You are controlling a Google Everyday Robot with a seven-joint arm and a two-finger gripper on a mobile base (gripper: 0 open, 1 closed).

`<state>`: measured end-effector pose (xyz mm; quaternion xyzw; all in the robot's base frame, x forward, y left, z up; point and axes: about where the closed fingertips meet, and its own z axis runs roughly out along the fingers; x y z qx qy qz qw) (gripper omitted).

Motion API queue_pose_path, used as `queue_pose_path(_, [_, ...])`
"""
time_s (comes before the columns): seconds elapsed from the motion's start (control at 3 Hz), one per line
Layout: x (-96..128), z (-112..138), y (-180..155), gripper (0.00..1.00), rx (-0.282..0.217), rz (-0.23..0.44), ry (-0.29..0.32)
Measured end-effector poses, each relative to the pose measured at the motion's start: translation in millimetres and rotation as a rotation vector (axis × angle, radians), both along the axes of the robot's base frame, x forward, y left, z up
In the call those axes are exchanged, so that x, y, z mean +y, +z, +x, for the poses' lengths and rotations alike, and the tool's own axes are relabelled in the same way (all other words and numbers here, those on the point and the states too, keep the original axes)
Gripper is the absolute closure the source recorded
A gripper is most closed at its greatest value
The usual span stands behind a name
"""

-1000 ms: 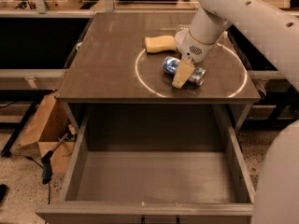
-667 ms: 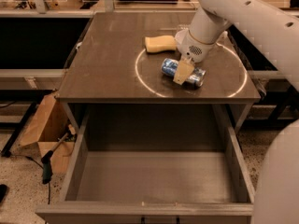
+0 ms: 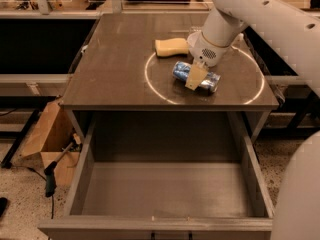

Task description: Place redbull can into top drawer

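Note:
The redbull can [image 3: 212,81], blue and silver, lies on its side on the brown tabletop [image 3: 115,64], inside a white circle marking. My gripper [image 3: 197,78] reaches down from the white arm at the upper right. It sits right over the middle of the can and hides that part of it. The top drawer [image 3: 156,225] is pulled out wide below the tabletop's front edge. Its grey floor [image 3: 165,189] has nothing on it.
A tan block-shaped object [image 3: 171,46] lies on the tabletop just behind the can. A cardboard box [image 3: 45,139] and a dark tool [image 3: 50,176] are on the floor to the left. Part of the robot's white body [image 3: 300,199] stands at the right of the drawer.
Almost nothing: my gripper stays over the can, shifting only slightly, and the can lies in the same spot.

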<state>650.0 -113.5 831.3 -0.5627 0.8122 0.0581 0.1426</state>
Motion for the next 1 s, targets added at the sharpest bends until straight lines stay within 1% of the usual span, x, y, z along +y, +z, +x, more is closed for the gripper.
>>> queue_pose_path(0.33, [-4, -26, 28, 1.00, -0.016, 0.004, 0.036])
queue_pose_path(0.67, [-15, -55, 48, 1.00, -0.035, 0.015, 0.039])
queue_pose_path(1.0, [-30, -100, 55, 1.00, -0.035, 0.018, 0.015])
